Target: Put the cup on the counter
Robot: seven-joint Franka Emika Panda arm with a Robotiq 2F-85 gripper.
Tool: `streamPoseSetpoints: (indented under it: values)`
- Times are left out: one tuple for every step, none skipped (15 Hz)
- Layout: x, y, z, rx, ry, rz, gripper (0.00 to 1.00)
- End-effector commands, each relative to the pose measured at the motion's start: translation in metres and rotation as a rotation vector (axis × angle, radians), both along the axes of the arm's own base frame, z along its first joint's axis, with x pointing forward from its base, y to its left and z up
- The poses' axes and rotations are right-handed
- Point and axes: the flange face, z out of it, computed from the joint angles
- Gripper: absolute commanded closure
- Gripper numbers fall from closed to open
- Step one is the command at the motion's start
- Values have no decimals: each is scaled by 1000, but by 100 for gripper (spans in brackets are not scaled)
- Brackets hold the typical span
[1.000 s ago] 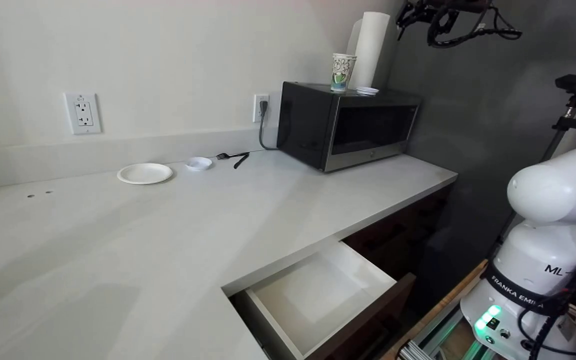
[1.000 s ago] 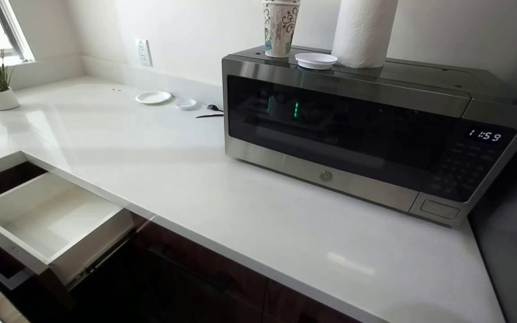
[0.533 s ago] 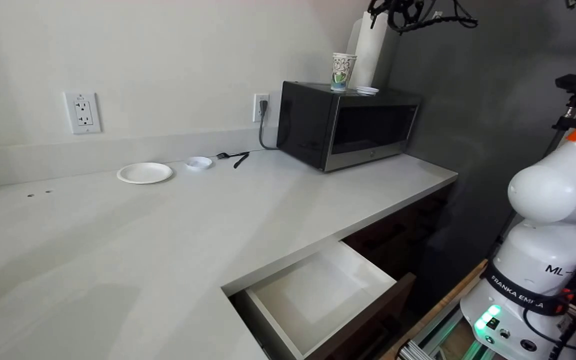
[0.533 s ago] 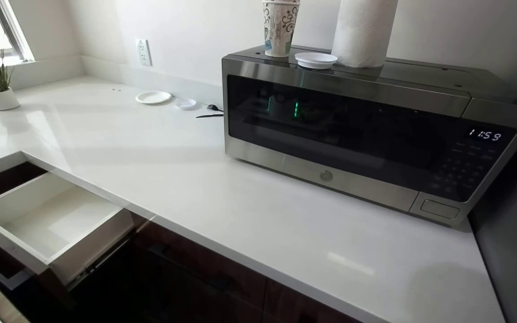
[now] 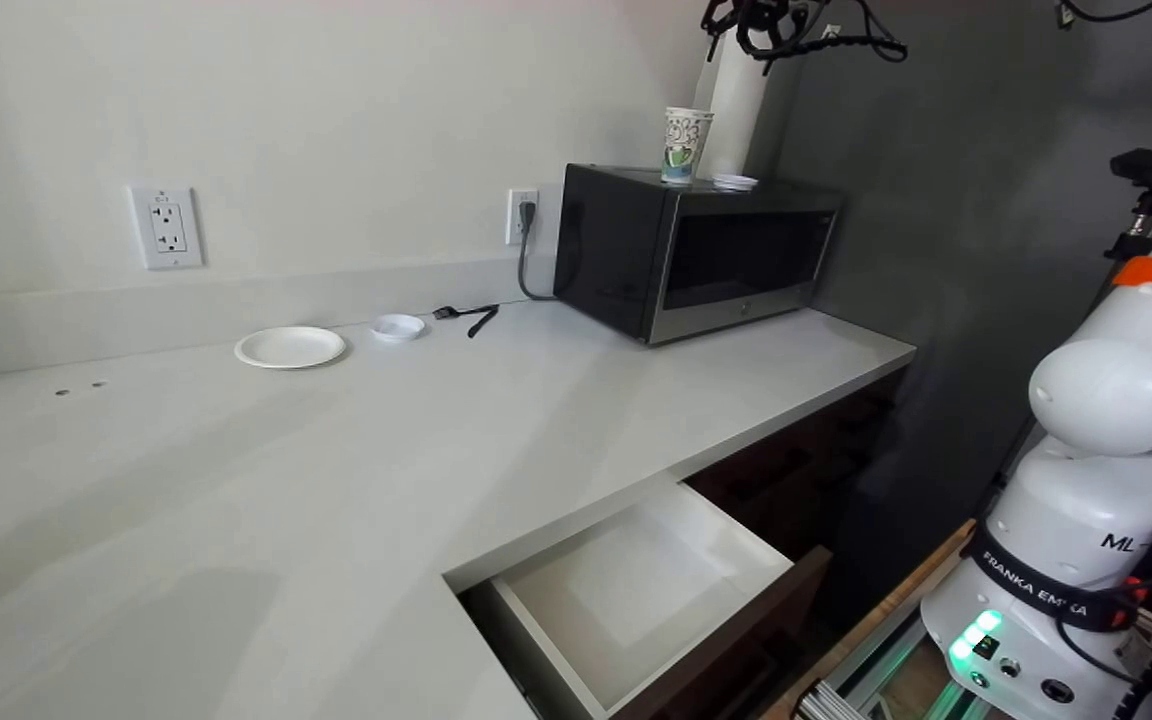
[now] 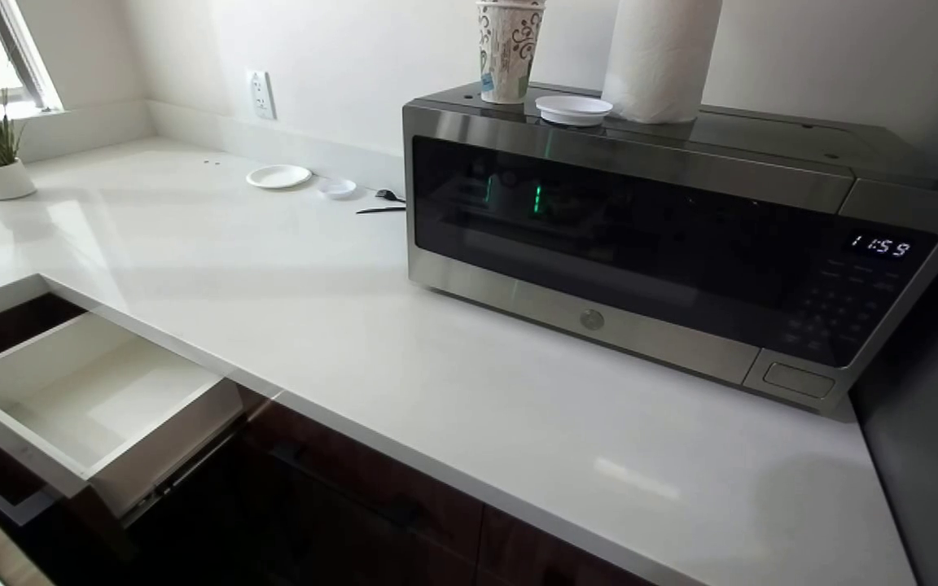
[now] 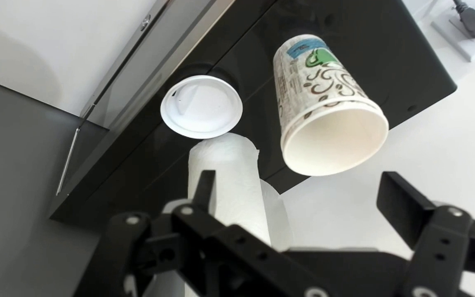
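Note:
The cup, white with a green and brown pattern, stands upright on the microwave top in both exterior views (image 5: 686, 145) (image 6: 510, 57). A second rim line shows near its top. In the wrist view the cup (image 7: 316, 78) lies ahead of my gripper (image 7: 298, 177), its open mouth facing the camera. My gripper is open, with nothing between its fingers (image 7: 404, 202). In an exterior view the gripper (image 5: 739, 55) hangs above the microwave, in front of the paper-towel roll's upper part and above the cup's height. The pale counter (image 5: 386, 450) spreads in front of the microwave.
The black microwave (image 5: 746, 260) stands on the counter. Beside the cup on it are a white lid (image 7: 201, 106) and the tall paper-towel roll (image 6: 660, 65). A plate (image 5: 290, 347), small dish (image 5: 397, 327) and black cutlery (image 5: 466, 313) lie near the wall. A drawer (image 5: 636, 580) stands open.
In an exterior view my gripper has moved left and slightly up, from over the dark wall to in front of the paper-towel roll. The cup has not moved.

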Motion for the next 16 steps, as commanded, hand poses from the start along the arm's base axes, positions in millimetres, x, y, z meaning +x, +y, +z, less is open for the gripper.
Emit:
streamPoseSetpoints:
  values:
    - [-2,-5,-9,8,12,-13,0]
    - [-3,-7,-12,14,15,-18,0]
    - [-4,-9,-14,26,13,-19,0]
    - [-5,-11,-16,27,15,-25,0]
    - [-5,-15,-19,26,16,-31,0]
    - [-5,-18,-20,31,21,-35,0]
    - [-6,-22,-21,29,23,-43,0]
    - [-5,-28,-24,23,35,-53,0]
    - [-4,-34,-26,32,47,-64,0]
    - [-4,-38,-30,42,58,-69,0]
    - [-3,-43,-35,48,74,-73,0]
    - [-2,-47,-39,55,89,-78,0]
    - [1,-50,-46,64,100,-80,0]
    - [3,-53,-50,79,104,-78,0]
    - [8,-54,-54,104,98,-61,0]
    - [10,-54,-58,132,100,-43,0]
